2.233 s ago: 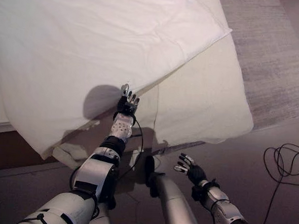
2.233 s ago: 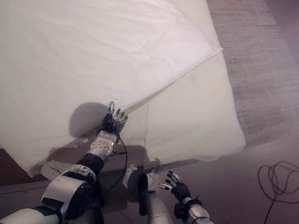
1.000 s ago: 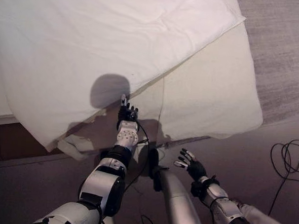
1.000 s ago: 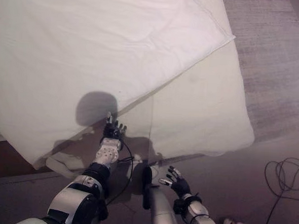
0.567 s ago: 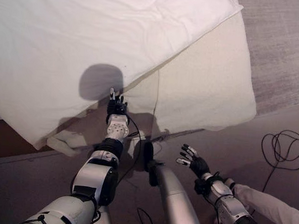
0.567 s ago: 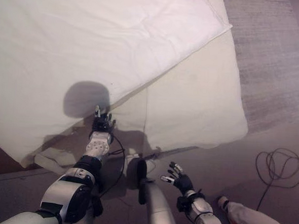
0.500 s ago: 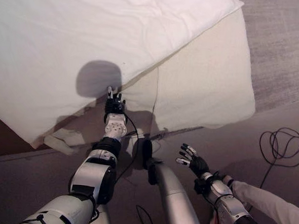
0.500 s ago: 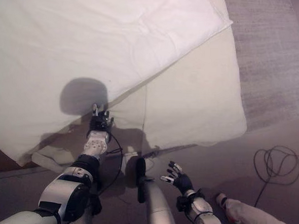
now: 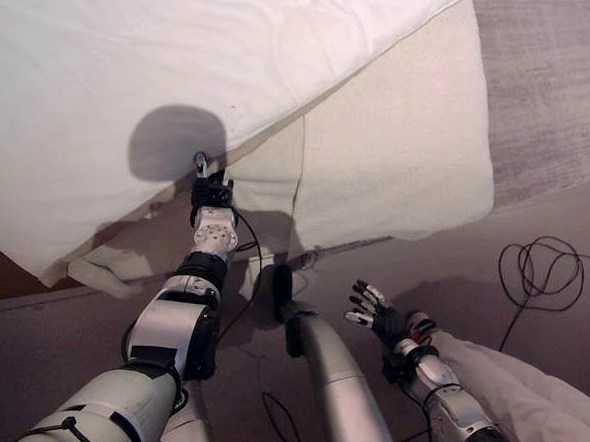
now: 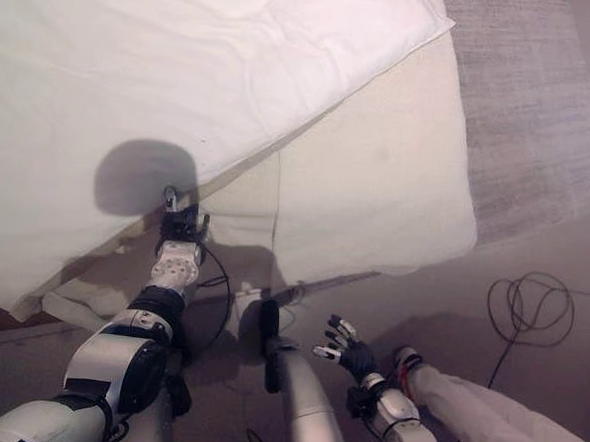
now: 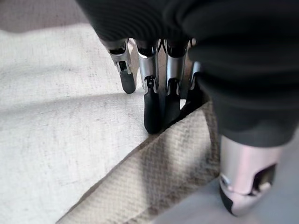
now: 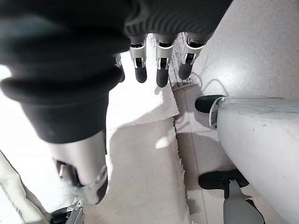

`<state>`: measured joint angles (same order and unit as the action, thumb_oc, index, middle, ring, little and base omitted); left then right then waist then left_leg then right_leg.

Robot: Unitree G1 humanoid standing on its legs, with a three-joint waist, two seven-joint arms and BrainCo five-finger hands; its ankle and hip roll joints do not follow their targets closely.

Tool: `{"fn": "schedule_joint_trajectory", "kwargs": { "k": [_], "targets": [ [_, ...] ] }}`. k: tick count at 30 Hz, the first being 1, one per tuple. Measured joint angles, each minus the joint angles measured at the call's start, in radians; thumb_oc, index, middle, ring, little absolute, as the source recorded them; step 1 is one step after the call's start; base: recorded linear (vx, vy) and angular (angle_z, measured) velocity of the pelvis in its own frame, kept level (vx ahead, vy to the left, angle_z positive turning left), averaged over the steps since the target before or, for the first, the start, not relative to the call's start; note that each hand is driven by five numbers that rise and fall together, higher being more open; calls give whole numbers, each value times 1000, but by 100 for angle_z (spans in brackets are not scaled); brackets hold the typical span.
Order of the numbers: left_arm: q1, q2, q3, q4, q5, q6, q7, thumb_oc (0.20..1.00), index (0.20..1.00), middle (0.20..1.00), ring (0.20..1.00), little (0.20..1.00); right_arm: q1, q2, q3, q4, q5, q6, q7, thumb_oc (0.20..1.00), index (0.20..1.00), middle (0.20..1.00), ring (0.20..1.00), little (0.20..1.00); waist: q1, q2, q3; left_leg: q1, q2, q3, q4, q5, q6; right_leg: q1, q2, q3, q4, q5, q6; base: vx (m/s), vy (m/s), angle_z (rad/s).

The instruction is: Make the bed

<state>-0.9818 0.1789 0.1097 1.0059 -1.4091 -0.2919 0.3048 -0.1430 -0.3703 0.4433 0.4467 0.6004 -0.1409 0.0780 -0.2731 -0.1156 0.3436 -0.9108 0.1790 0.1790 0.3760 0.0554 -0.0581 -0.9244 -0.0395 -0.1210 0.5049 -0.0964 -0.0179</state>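
Observation:
A white duvet (image 9: 185,54) lies askew across the bed, its lower edge running diagonally over the cream sheet (image 9: 399,157) that covers the bed's corner. My left hand (image 9: 212,191) reaches up under that duvet edge. In the left wrist view its fingers (image 11: 153,107) are straight, their tips resting on white cloth (image 11: 56,116) beside a beige woven strip (image 11: 159,177). My right hand (image 9: 384,322) hovers low over the floor in front of the bed, open, with fingers (image 12: 161,65) spread and nothing in it.
A crumpled fold of cloth (image 9: 102,264) hangs down to the floor at the bed's left side. A grey rug (image 9: 554,87) lies beyond the bed on the right. A person's leg in light trousers (image 9: 525,385) stands close by my right arm.
The camera has shifted, so the bed sits higher and further left. A person's leg has come in at the lower right. My left hand stays at the duvet's edge.

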Motion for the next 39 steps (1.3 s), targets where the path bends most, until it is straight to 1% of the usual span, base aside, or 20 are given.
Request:
{"fn": "schedule_joint_trajectory", "kwargs": {
  "k": [2, 4, 11, 14, 16, 19, 22, 28, 32, 39],
  "targets": [
    [0, 2, -11, -14, 0, 0, 0, 1000, 1000, 1000, 1000, 1000, 12, 0, -11, -11, 0, -1, 0, 1000, 1000, 1000, 1000, 1000, 1, 0, 0, -2, 0, 2, 2, -4, -2, -6, -2, 6, 1, -2, -1, 0, 0, 0],
    [1, 4, -20, -18, 0, 1, -8, 1000, 1000, 1000, 1000, 1000, 18, 1, -13, -7, 0, -1, 0, 1000, 1000, 1000, 1000, 1000, 14, 1, 1, -4, 0, 2, -1, 2, -2, -12, 1, 3, 5, 1, 0, -2, -16, -2],
    [3, 29, -94, -46, -8, 1, -15, 1000, 1000, 1000, 1000, 1000, 22, 10, -30, -4, 0, -1, -1, 1000, 1000, 1000, 1000, 1000, 20, 6, 4, -5, -6, -5, -10, 11, 0, -18, -3, 4, 12, 0, -4, 4, -7, 1],
    [15, 29, -107, -78, -23, 1, -15, 1000, 1000, 1000, 1000, 1000, 22, 11, -31, -2, 0, -1, -1, 1000, 1000, 1000, 1000, 1000, 21, 11, 8, -5, -10, -5, -13, 13, 3, -19, -8, 3, 19, 0, -4, -15, -39, 3],
    [17, 30, -131, -96, -24, 1, -15, 1000, 1000, 1000, 1000, 1000, 22, 12, -38, -2, 0, -1, -2, 1000, 1000, 1000, 1000, 1000, 22, 19, 14, -5, -14, -8, -15, 18, 3, -19, -13, -1, 24, 0, -4, 5, -29, 8],
    [55, 29, -151, -172, -24, 1, -16, 1000, 1000, 1000, 1000, 1000, 22, 13, -40, 2, 0, -1, -1, 1000, 1000, 1000, 1000, 1000, 29, 37, 28, -5, -19, -12, -18, 20, 6, -19, -17, -2, 27, 0, -4, -3, -8, 3],
    [97, 29, -170, -247, -24, 1, -18, 1000, 1000, 1000, 1000, 1000, 22, 15, -40, 16, 0, -1, -2, 1000, 1000, 1000, 1000, 1000, 36, 47, 35, 1, -22, -10, -23, 23, 6, -19, -19, -1, 30, 2, -6, 0, 0, 0],
    [139, 28, -178, -293, -29, 1, -43, 1000, 1000, 1000, 1000, 1000, 22, 31, -41, 37, 0, -1, -2, 1000, 1000, 1000, 1000, 1000, 42, 47, 35, 29, -27, -8, -55, 41, 3, -6, -21, -1, 28, 0, -4, 0, 0, 0],
    [155, 34, -178, -361, -39, -2, -71, 1000, 1000, 1000, 1000, 1000, 22, 43, -42, 43, 0, -1, -2, 1000, 1000, 1000, 1000, 1000, 44, 47, 35, 46, -29, -9, -73, 46, 5, 4, -21, -2, 23, 0, -4, 2, 0, 1],
    [153, 59, -176, -435, -42, -30, -102, 1000, 1000, 1000, 1000, 1000, 22, 43, -42, 48, 0, -3, -2, 1000, 1000, 1000, 1000, 1000, 45, 47, 35, 66, -35, -16, -87, 51, 5, 22, -21, -1, 18, 0, -4, 1, -1, 0]
  ]
}}
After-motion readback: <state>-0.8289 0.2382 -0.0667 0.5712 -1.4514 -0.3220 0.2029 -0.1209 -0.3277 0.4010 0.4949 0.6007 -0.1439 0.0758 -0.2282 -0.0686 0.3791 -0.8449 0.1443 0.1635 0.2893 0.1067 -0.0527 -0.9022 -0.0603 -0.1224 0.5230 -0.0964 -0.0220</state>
